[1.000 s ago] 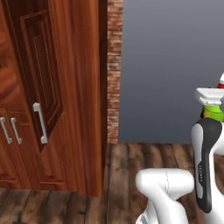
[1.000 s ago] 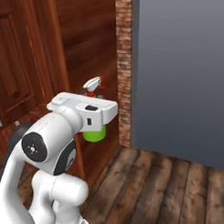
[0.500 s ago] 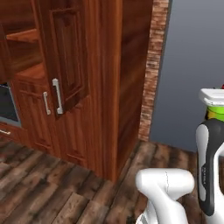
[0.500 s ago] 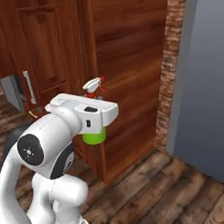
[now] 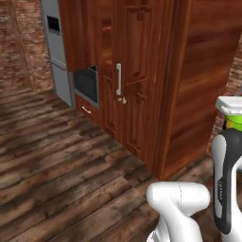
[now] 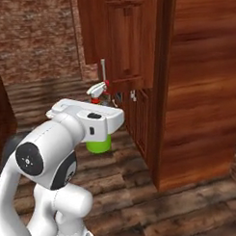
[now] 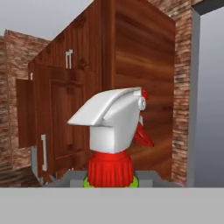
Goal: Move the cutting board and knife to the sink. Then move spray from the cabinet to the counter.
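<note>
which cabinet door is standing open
The tall panelled door with the vertical silver bar handle; it swings out from the cabinet front, while the small doors below sit flush.

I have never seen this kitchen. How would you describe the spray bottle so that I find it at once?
Start at the tall reddish-brown wooden cabinet standing on the dark plank floor. In front of it the white robot arm carries the spray at its tool. It is the single bright green object here, with a whitish trigger nozzle and a red collar beneath it.
</note>
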Robot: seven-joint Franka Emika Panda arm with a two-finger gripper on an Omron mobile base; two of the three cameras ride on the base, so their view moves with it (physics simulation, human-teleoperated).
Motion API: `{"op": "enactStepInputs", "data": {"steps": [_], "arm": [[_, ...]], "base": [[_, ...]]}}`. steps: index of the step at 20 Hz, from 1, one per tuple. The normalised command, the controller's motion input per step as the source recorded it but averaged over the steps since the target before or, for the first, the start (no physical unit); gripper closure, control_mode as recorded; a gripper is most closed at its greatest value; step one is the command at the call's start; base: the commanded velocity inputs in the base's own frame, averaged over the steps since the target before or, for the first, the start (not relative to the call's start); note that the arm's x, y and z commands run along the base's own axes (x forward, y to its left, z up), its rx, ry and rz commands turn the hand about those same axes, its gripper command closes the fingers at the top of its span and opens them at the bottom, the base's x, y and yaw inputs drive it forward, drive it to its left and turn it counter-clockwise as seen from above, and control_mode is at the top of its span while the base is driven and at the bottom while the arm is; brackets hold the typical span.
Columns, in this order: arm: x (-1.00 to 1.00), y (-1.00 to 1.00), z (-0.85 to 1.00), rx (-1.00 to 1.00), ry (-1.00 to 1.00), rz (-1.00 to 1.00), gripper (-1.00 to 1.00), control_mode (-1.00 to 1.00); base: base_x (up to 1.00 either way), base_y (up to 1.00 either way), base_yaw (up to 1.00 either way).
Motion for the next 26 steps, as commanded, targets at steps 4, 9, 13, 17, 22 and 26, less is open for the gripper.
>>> {"op": "enactStepInputs", "data": {"steps": [4, 9, 13, 17, 22, 26], "arm": [[0.00, 0.00, 0.00, 0.00, 0.00, 0.00, 1.00, 1.00], [0.00, 0.00, 0.00, 0.00, 0.00, 0.00, 1.00, 1.00], [0.00, 0.00, 0.00, 0.00, 0.00, 0.00, 1.00, 1.00], [0.00, 0.00, 0.00, 0.00, 0.00, 0.00, 1.00, 1.00], [0.00, 0.00, 0.00, 0.00, 0.00, 0.00, 1.00, 1.00], [0.00, 0.00, 0.00, 0.00, 0.00, 0.00, 1.00, 1.00]], "base": [[-0.66, 0.05, 0.62], [-0.38, 0.45, 0.36], [0.00, 1.00, 0.14], [0.00, 1.00, 0.10], [0.00, 1.00, 0.11], [0.00, 1.00, 0.13]]}}
